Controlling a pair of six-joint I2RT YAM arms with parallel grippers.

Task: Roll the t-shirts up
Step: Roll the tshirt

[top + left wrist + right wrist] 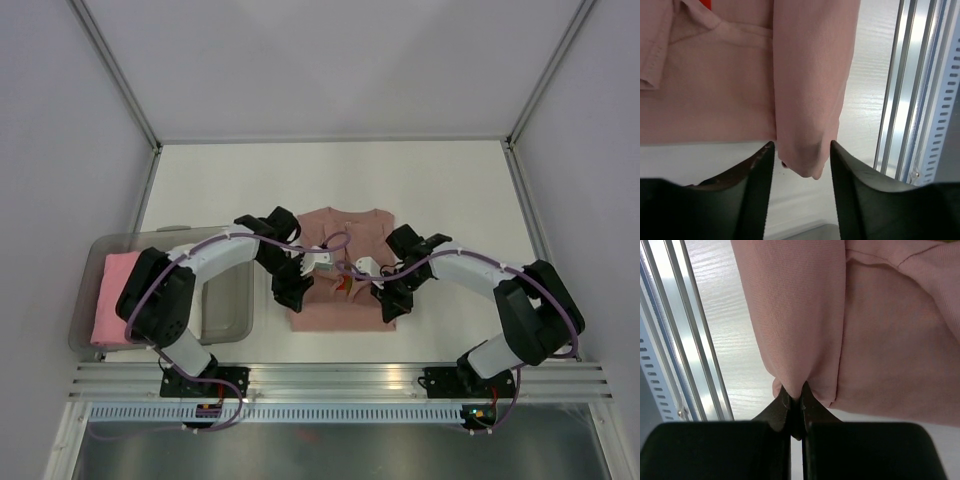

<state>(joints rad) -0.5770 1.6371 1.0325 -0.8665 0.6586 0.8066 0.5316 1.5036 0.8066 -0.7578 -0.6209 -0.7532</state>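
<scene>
Left wrist view, closest in: my left gripper [801, 145] has its jaws apart. They straddle the near-left corner of the t-shirt [715, 90] and neither pad presses the cloth. That corner lies slack between the jaws.

Top view, left to right:
- A clear bin [215, 322] sits at 9 o'clock of the shirt, with a bright pink roll [113, 295] at its far-left end. I judge this to be where finished rolls go.
- The t-shirt [345, 222] lies flat mid-table, collar toward 12 o'clock and hem toward 6 o'clock. My two arms cross over its lower half.
- My right gripper [796, 392] is closed tight on the near-right hem corner, with cloth puckered at the tips.

Reasoning: one gripper goes to each hem corner so the near edge lifts evenly and the roll runs straight toward the collar. A doubled band of cloth runs along the hem in both wrist views. It may be the first turn of the roll or only a fold; I cannot tell.

Edges and room:
- The aluminium rail [340, 380] is near at 6 o'clock, so there is little room for pulling back.
- The bare table [450, 190] beyond the collar at 12 o'clock has room to roll forward.
- The bin wall is near my left elbow at 9 o'clock.
</scene>
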